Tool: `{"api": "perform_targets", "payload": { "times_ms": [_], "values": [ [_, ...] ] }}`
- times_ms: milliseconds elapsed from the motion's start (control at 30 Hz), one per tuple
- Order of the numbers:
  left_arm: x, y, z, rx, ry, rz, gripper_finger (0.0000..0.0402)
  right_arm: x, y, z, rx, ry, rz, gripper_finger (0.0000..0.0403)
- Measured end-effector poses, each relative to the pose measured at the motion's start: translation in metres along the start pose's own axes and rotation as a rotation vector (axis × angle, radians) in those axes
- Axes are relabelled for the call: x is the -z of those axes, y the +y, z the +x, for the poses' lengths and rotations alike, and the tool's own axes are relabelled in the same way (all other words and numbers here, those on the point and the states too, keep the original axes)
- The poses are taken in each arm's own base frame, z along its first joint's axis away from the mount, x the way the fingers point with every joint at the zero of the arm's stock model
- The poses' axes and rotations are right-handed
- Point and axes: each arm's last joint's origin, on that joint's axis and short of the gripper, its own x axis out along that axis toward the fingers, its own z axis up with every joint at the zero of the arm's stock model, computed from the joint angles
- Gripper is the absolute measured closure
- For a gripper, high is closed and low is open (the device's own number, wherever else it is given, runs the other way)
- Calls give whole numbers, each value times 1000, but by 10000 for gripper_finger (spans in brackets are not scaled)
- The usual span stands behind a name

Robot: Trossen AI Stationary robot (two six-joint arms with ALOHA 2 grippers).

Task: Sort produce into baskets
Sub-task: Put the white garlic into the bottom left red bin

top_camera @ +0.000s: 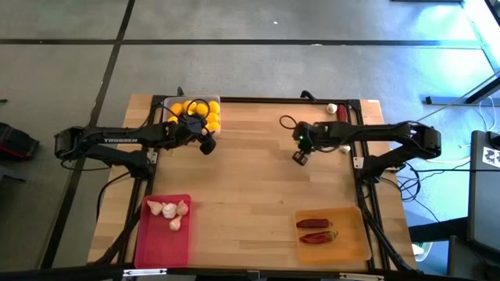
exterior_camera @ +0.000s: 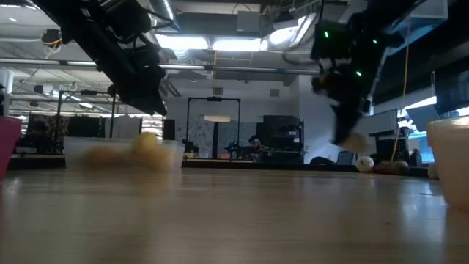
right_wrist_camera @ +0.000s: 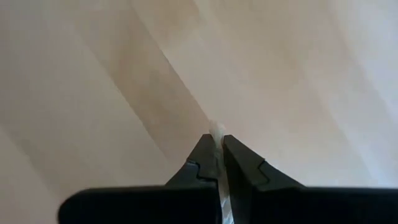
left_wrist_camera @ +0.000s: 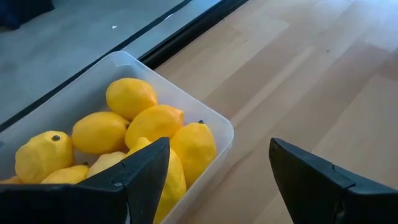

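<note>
The clear basket (top_camera: 190, 101) at the far left holds several yellow lemons (left_wrist_camera: 155, 124). My left gripper (top_camera: 207, 146) hangs open just off the basket's near right corner (left_wrist_camera: 217, 162), touching nothing. Right of the table's middle, my right gripper (top_camera: 298, 158) points steeply down, lifted clear of the wood, shut on a thin whitish bit of garlic (right_wrist_camera: 216, 132). The pink basket (top_camera: 160, 246) at the near left holds garlic bulbs (top_camera: 172, 212). Two red chilis (top_camera: 316, 230) lie in the orange basket (top_camera: 351, 246) at the near right. My right gripper pinches a thin whitish strip of garlic (right_wrist_camera: 217, 129) between its two shut fingers, coming from above and slanting down. Only the strip's tip shows past the fingertips; which part of the bulb it is I cannot tell. A pale lump (exterior_camera: 357, 141) hangs at the fingertips, clear of the table.
A loose garlic bulb (top_camera: 332, 108) and a red chili (top_camera: 341, 114) lie at the far right edge. Another whitish lump (top_camera: 344, 148) shows beside the right arm. Bare wood stretches across the table's middle and near centre.
</note>
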Motion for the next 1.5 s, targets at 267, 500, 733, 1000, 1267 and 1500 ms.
{"api": "perform_targets", "payload": {
  "times_ms": [267,500,733,1000,1267,1500],
  "values": [
    [-4,-11,-4,123,-51,43,129,-36,24,-20,-113,-344,-83,396],
    [-13,-25,-11,281,-151,58,129,-61,41,-40,-221,-668,-151,393],
    [-20,-39,-20,447,-247,87,129,-74,50,-57,-350,-887,-228,388],
    [-26,-53,-28,523,-362,125,129,-78,56,-67,-441,-993,-295,387],
    [-32,-74,-19,647,-476,123,129,-81,78,-66,-458,-1132,-408,387],
    [-33,-89,-12,717,-565,97,129,-83,93,-54,-461,-1179,-452,386]
  ]
}}
